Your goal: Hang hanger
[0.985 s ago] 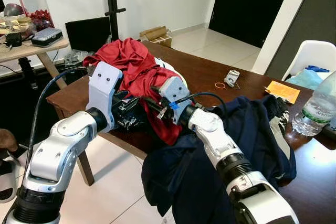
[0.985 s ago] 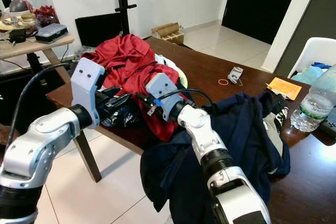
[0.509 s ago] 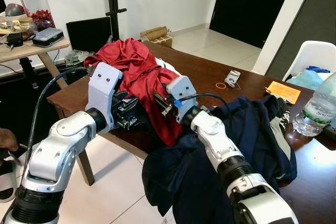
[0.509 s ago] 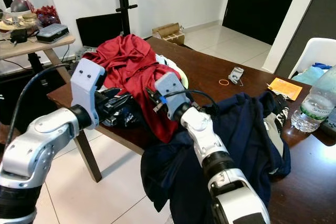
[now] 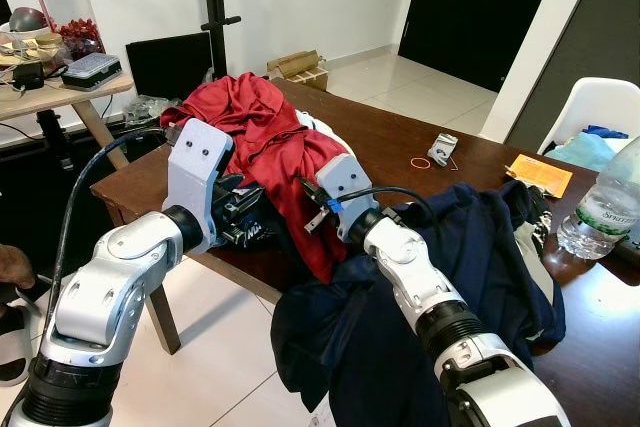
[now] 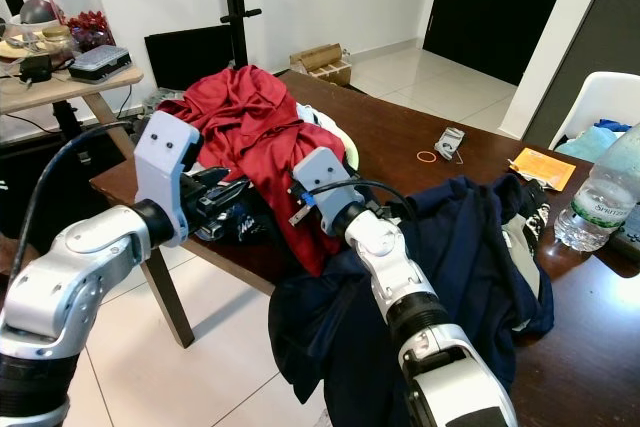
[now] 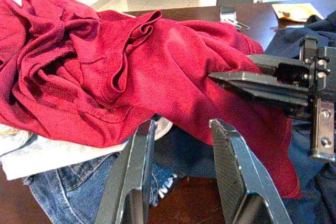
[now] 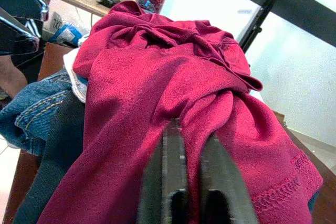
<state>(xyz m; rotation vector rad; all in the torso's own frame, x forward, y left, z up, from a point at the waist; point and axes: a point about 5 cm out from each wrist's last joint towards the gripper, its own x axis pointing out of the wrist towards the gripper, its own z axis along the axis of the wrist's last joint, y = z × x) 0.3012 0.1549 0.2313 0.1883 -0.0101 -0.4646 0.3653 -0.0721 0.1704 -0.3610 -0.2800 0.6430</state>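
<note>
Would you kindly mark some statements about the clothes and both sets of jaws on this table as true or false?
1. The left gripper has its jaws open near the jeans. True.
2. The right gripper presses narrow jaws against the red garment. True.
3. The red garment lies on the floor. False: it is heaped on the table.
4. The navy garment hangs from the black stand. False: it is draped over the table edge.
5. A water bottle stands on the table. True.

crumpled red garment [image 5: 262,137], heaped on clothes pile, hem draped over table edge
</note>
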